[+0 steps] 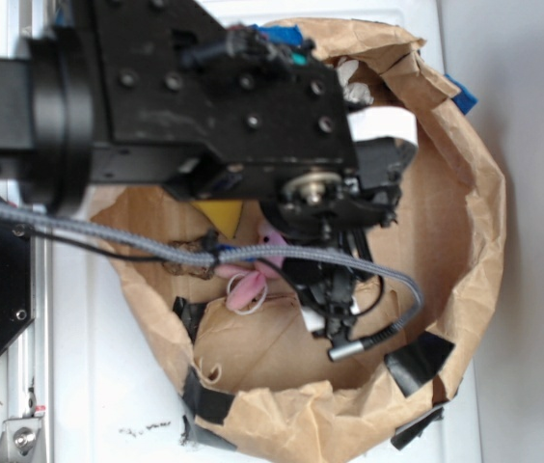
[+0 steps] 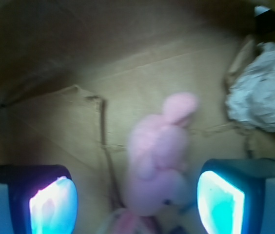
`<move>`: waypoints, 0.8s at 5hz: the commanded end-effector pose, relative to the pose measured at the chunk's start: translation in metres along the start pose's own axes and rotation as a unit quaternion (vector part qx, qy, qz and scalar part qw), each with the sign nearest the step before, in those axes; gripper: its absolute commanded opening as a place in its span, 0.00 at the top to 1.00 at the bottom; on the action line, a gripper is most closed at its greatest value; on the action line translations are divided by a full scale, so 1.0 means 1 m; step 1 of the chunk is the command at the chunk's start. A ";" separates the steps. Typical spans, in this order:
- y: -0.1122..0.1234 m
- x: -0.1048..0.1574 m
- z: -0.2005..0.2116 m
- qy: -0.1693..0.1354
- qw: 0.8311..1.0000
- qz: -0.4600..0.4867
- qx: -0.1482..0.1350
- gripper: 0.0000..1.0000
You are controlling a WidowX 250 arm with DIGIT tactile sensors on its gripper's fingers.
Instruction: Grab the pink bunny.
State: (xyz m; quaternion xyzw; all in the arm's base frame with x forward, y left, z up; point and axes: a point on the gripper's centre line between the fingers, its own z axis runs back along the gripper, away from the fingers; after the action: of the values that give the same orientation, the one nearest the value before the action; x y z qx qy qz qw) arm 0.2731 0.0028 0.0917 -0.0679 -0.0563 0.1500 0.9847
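The pink bunny [image 2: 159, 158] lies on the brown paper floor of the bag, blurred in the wrist view, between my two fingers and nearer the right one. My gripper [image 2: 136, 204] is open, its glowing pads [image 2: 53, 207] wide apart and touching nothing. In the exterior view the bunny [image 1: 251, 282] shows as a pink shape with a pale ear loop, partly hidden under the arm and the grey cable. The gripper [image 1: 335, 304] hangs down inside the bag just right of it.
A crumpled white paper ball [image 2: 263, 95] lies to the right of the bunny. A yellow sponge wedge [image 1: 219, 214] sits behind the arm. The brown paper bag's rolled wall [image 1: 465, 193] rings the space, patched with black tape [image 1: 417, 362].
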 end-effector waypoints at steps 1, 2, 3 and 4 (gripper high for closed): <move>-0.009 0.011 0.003 -0.039 0.999 0.022 0.003 0.00; -0.015 0.014 -0.005 -0.039 0.999 0.022 0.023 0.00; -0.016 0.020 -0.016 -0.037 0.999 0.023 0.027 0.00; -0.019 0.023 -0.026 -0.037 0.998 0.020 0.036 0.00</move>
State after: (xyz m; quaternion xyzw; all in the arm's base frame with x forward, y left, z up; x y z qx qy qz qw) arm 0.2934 -0.0055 0.0583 -0.0221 -0.0606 0.1790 0.9817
